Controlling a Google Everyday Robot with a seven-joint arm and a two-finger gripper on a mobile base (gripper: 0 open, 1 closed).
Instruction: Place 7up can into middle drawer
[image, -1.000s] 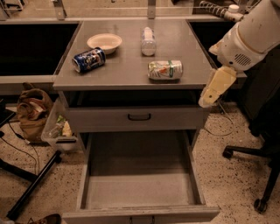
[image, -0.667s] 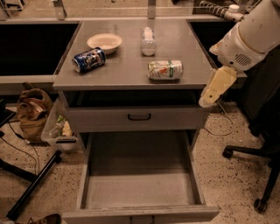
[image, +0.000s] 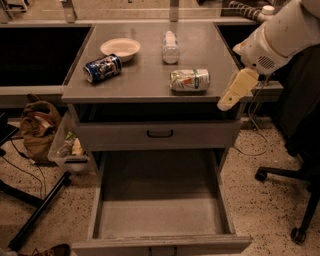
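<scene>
Nothing is done yet. The 7up can (image: 189, 80) lies on its side on the cabinet top (image: 145, 82), just beside the empty gripper (image: 226, 103), which is open. The middle drawer (image: 160, 215) below it is open and bare.

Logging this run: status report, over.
Gripper off right edge of cabinet, not touching 7up can. Can lying sideways on top. Middle drawer pulled open. Nothing between gripper and can.

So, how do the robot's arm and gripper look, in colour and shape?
The arm is white, with thick rounded shells and a small dotted vent patch. The gripper, beside the corner of the cabinet near the 7up can, is pale cream, long and tapering.
</scene>
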